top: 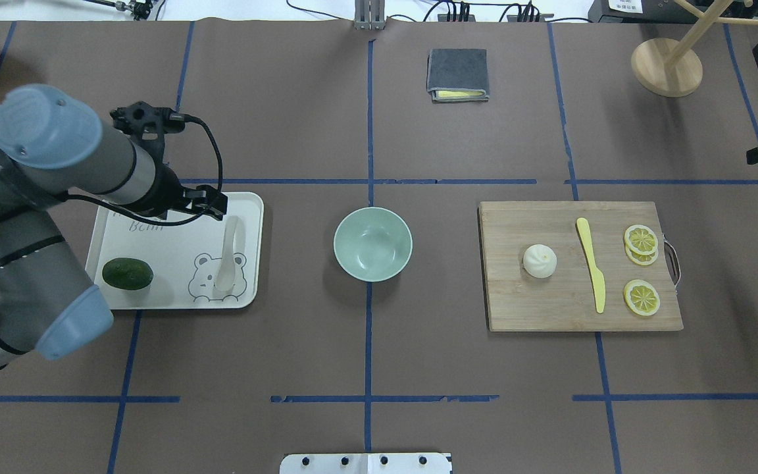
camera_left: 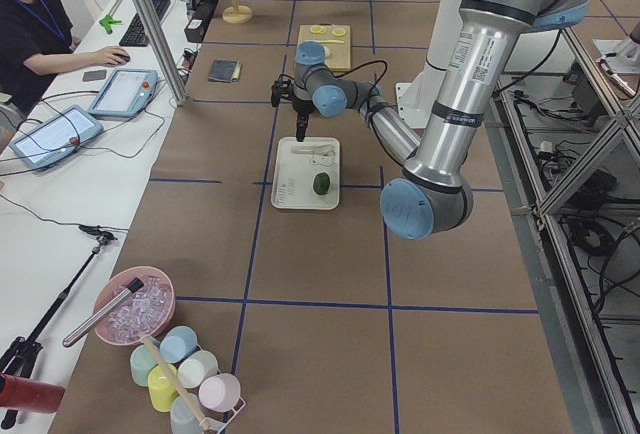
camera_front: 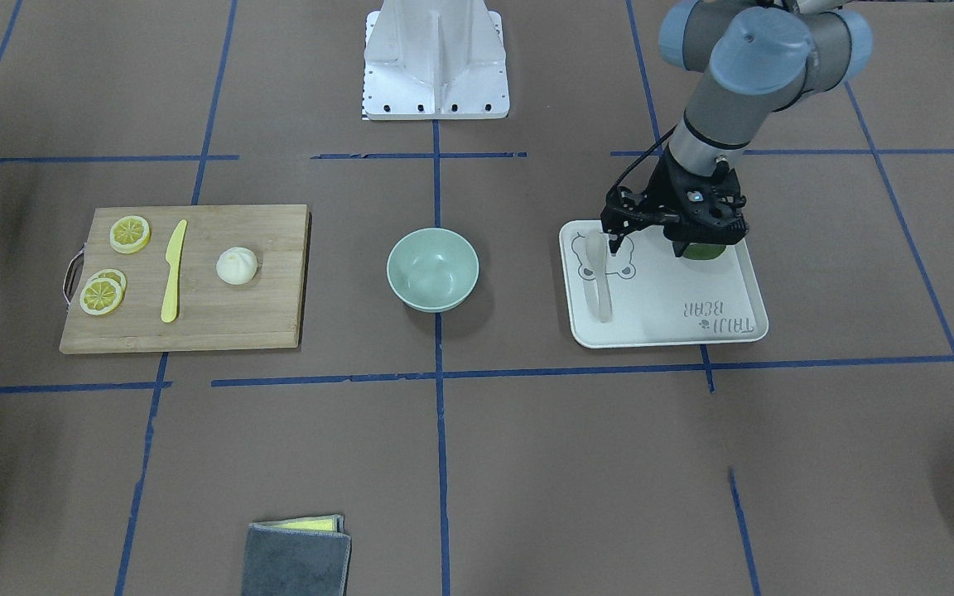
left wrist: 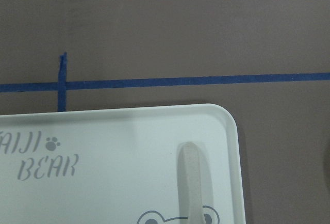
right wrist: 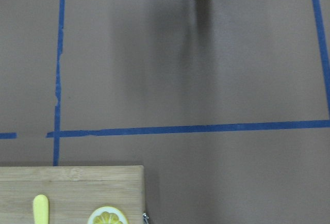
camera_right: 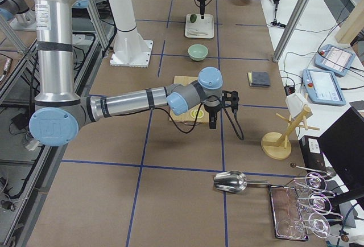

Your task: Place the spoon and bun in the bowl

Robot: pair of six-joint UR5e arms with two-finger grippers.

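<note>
Front-facing view first: the spoon (camera_front: 601, 277) lies flat on the white bear tray (camera_front: 692, 290), scoop end toward the robot's base, and a dark green avocado (camera_front: 702, 252) peeks out behind the arm on the same tray. The left fingers (camera_front: 612, 242) hang over the scoop end, not touching anything as far as I can see, and they're apart. The mint bowl (camera_front: 432, 298) sits mid-worktop with nothing in it. The bun (camera_front: 237, 266) is on the wooden cutting board (camera_front: 220, 319), well apart from the bowl, next to a yellow knife (camera_front: 172, 269) and some lemon slices (camera_front: 130, 233). The overhead view has the same layout mirrored: the tray is on the view's left, the bowl in the middle and the board on the right, with the bun between the board's near edge and the knife. In the left side view the near arm just reaches out over the tray. In the right side view the right fingers (camera_right: 212, 120) point down past the board's far side, and I cannot tell their state. The left wrist cam sees the spoon handle near a tray corner. The right wrist cam only catches a board corner, the knife's handle end and one lemon slice.
</note>
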